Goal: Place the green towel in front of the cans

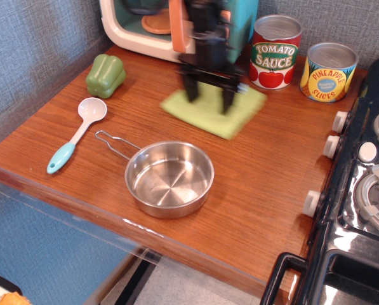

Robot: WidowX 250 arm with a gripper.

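Observation:
The green towel [242,117] lies flat on the wooden counter, just left of and in front of the Tomato Sauce can [275,52], and looks motion-blurred. The Pineapple Slices can [329,72] stands to the right of the red can, by the back wall. My black gripper [209,99] points down onto the towel. Its two fingers stand apart, with their tips on the cloth. The gripper is blurred too.
A steel pan [170,178] with a wire handle sits in front of the towel. A teal-handled spoon [77,135] and a green toy pepper [105,75] are at the left. A toy microwave [135,28] stands at the back. A black stove [364,190] is at the right.

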